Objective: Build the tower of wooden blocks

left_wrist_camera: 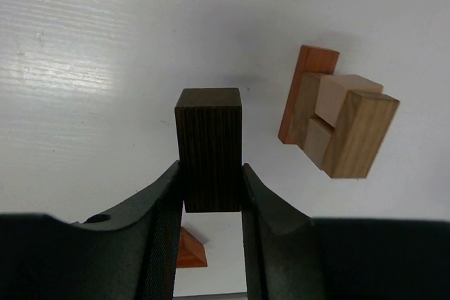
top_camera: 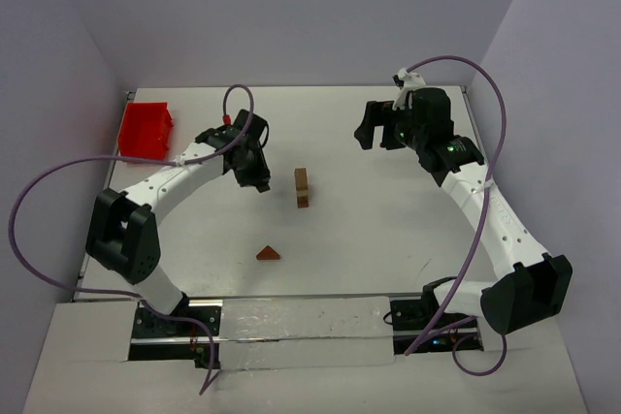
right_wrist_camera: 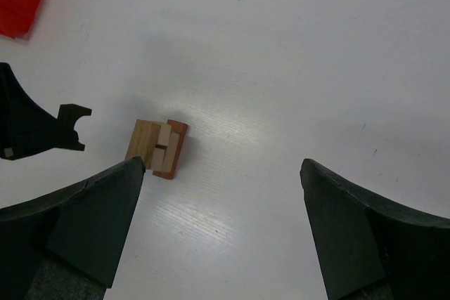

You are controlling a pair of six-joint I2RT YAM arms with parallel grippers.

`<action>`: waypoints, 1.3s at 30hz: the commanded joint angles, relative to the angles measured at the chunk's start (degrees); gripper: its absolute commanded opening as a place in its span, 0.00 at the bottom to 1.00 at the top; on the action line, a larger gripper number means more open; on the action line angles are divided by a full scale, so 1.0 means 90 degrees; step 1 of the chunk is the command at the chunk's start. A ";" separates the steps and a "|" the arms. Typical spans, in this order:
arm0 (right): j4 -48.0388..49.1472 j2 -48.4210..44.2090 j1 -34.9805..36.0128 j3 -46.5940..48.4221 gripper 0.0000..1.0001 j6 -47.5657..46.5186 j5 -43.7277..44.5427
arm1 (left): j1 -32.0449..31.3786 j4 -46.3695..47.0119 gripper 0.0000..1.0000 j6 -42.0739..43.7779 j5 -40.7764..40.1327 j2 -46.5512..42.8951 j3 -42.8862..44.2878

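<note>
Left gripper (left_wrist_camera: 211, 173), own wrist view: jaws clenched on a dark brown block (left_wrist_camera: 209, 149), gripped by its lower part, with the upper part sticking out past the fingertips. Overhead, this gripper sits just left of centre, near the tower but not touching it.

Wood block tower (top_camera: 302, 188): centre of the overhead frame, standing on the white table (top_camera: 388, 230). It is a narrow stack of tan pieces over a reddish-brown base.

Triangular wedge (top_camera: 269, 253): reddish-brown, lies alone below the tower in the overhead frame, well apart from it.

Right gripper (right_wrist_camera: 221, 166): jaws spread wide with nothing between them. It hangs in the upper right of the overhead frame, well apart from the tower.

Red tray (top_camera: 146, 130): upper left of the overhead frame, at the table's far corner.
</note>
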 commanded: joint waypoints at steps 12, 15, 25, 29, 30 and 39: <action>0.0047 -0.0007 0.0041 0.0012 1.00 -0.0044 -0.0090 | 0.0157 0.0212 0.00 -0.0163 0.0317 0.1244 0.0463; 0.0029 0.0031 0.0033 0.0040 1.00 -0.0062 -0.0140 | 0.0166 0.0249 0.00 -0.0103 0.0345 0.1339 0.0406; 0.0077 0.0002 0.0033 0.0020 1.00 -0.0178 -0.0672 | 0.0166 0.0259 0.07 0.0283 0.0501 0.1514 0.0320; 0.0085 -0.0010 0.0040 0.0024 1.00 -0.0233 -0.0822 | 0.0166 0.0304 0.09 0.0416 0.0493 0.1520 0.0148; 0.0081 -0.0014 0.0036 0.0032 1.00 -0.0245 -0.0863 | 0.0166 0.0316 0.11 0.0444 0.0477 0.1512 0.0100; -0.0076 0.0044 0.0046 0.0246 1.00 -0.0369 -0.1087 | 0.0172 0.0419 0.37 0.0490 0.0479 0.1353 -0.0223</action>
